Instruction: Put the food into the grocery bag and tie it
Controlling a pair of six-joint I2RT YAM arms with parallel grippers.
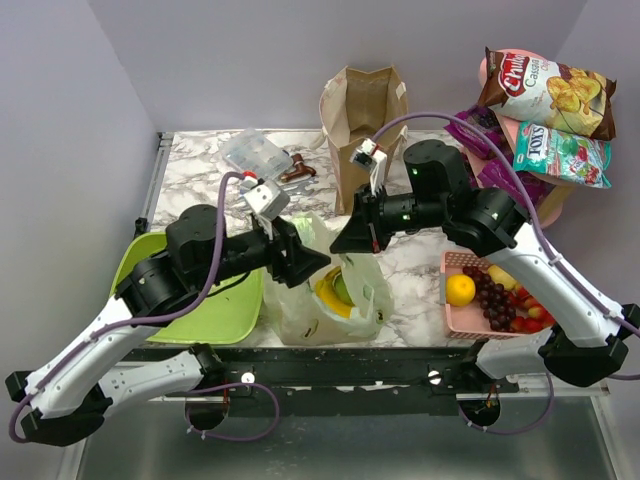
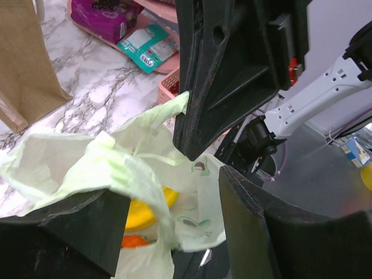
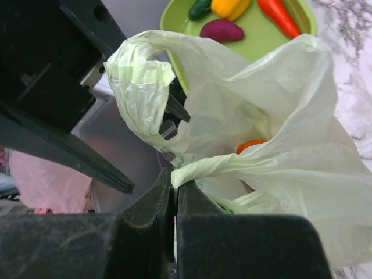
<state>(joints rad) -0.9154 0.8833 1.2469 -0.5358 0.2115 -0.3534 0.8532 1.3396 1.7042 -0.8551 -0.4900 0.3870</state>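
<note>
Right of the green tray (image 1: 215,310), food (image 1: 338,290) sits inside the bag (image 1: 300,318). Right fingers (image 3: 148,203) pinch one handle (image 3: 232,165); left fingers (image 2: 256,226) are spread apart, the other handle (image 3: 139,87) draped over one. Knot not yet tied.

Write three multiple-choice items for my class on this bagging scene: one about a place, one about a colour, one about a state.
1. Where is the brown paper bag?
A) lying flat at the near edge
B) upright behind the green plastic bag
C) off the table

2. What colour is the basket holding the grapes?
A) blue
B) white
C) pink

3. What is the right gripper doing?
A) pinching a bag handle
B) hanging open
C) holding a bottle

Answers:
1. B, it stands upright beyond the plastic bag in the top view.
2. C, its pink wall shows beside the fruit.
3. A, the right wrist view shows its fingers closed on the twisted handle.
</note>
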